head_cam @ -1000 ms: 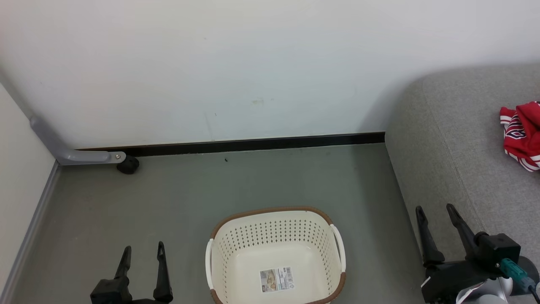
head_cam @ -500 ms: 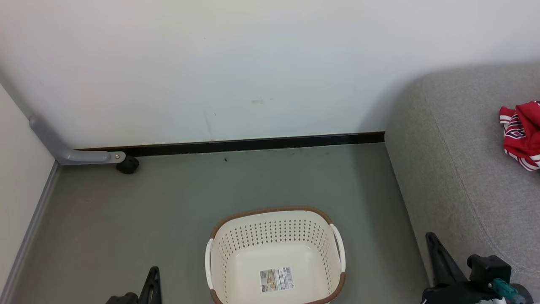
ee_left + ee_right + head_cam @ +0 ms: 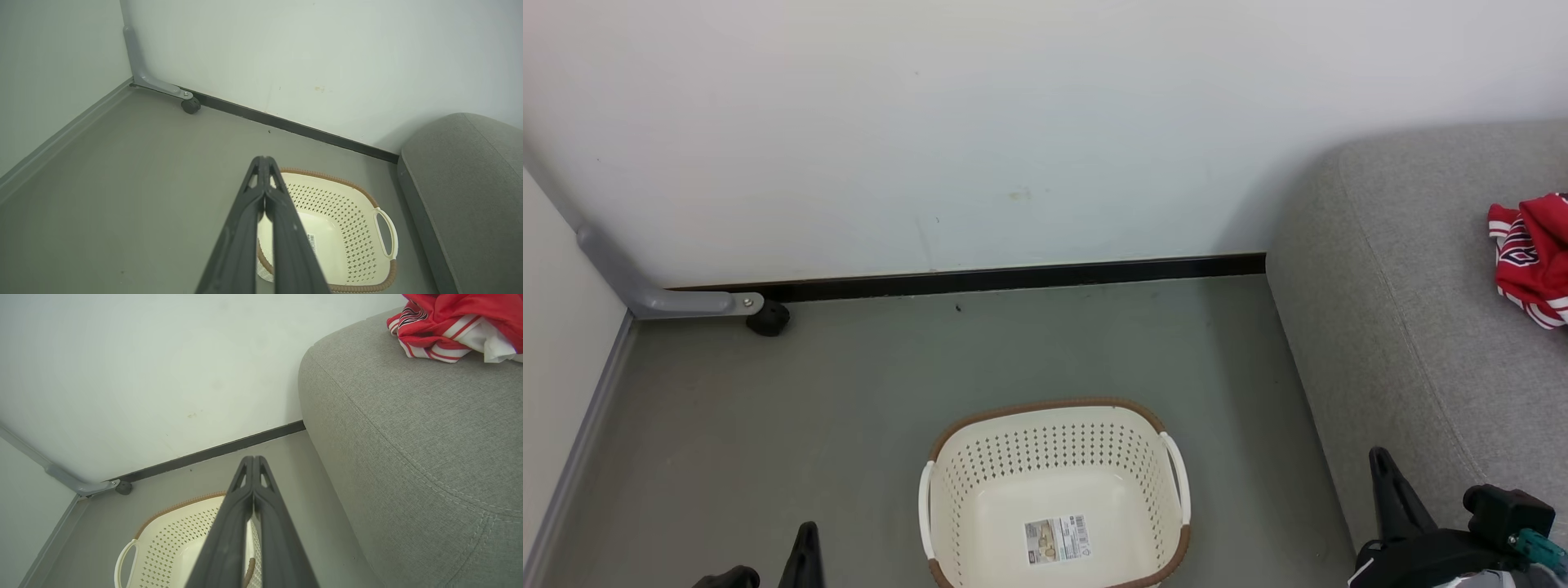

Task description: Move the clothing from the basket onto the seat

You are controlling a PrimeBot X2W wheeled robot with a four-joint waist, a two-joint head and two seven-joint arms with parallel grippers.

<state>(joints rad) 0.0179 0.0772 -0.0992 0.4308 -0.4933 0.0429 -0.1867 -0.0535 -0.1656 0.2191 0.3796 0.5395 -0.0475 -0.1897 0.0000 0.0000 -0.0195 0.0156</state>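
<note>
Smooth floor bears perforated basket; crumpled clothing tops woven seat.

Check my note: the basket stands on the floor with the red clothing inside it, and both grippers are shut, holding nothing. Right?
Not quite. The basket holds just a sticker label; the head view shows the clothing lying on the seat. The rest stands: basket on the floor, left gripper and right gripper shut, holding nothing.
</note>
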